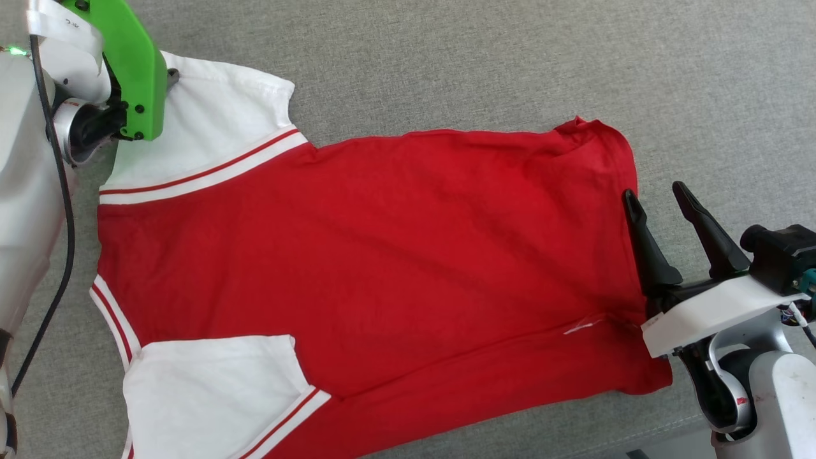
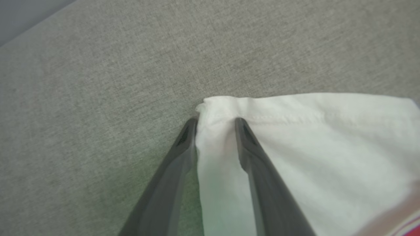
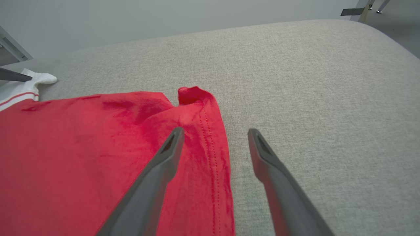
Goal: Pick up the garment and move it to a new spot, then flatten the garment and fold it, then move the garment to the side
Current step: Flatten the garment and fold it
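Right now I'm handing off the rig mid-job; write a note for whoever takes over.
Left hand: fingers either side of a pinched corner of the white sleeve; firm grip unclear.
Right hand: open, empty, one finger over the hem, the other over the grey cushion.
Garment: spread on the cushion, mostly flat; far hem corner rumpled.
Done: laid out. Left: smooth, fold, move aside.

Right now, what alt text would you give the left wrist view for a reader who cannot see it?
The left gripper straddles a white sleeve corner of the garment, dark fingers apart with bunched cloth between them. The grey fabric surface lies beneath.
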Tool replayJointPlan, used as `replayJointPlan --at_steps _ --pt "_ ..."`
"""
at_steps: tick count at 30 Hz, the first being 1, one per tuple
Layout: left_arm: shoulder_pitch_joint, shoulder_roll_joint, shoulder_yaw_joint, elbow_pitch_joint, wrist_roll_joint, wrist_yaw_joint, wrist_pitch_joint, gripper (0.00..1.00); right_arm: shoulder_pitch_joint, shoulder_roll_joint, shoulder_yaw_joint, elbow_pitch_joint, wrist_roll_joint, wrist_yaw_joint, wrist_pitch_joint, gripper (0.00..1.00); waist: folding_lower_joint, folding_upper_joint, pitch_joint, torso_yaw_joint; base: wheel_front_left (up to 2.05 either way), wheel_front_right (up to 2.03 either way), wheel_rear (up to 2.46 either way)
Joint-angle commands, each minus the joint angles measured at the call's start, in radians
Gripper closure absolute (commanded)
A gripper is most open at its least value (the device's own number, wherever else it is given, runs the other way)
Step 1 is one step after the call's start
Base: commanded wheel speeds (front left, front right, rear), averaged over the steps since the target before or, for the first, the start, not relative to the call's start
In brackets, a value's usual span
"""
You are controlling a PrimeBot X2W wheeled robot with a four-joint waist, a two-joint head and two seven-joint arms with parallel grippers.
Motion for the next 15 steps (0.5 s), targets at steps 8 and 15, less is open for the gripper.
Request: replayJointPlan --at_steps 8,15 --pt "0.104 0.023 -0.055 -0.052 -0.091 -0.004 -0.062 1.00 -0.017 -0.040 0.007 0.018 -0.002 -0.001 0.021 0.00 -0.0001 -0.0001 -0.074 0.029 0.00 0.00 0.00" --pt "0.137 0.029 -0.028 -0.101 -0.099 -0.005 -0.216 1.00 -0.041 -0.123 -0.002 0.019 0.000 -0.001 0.146 0.00 -0.0001 -0.0001 -0.155 0.086 0.00 0.00 0.00"
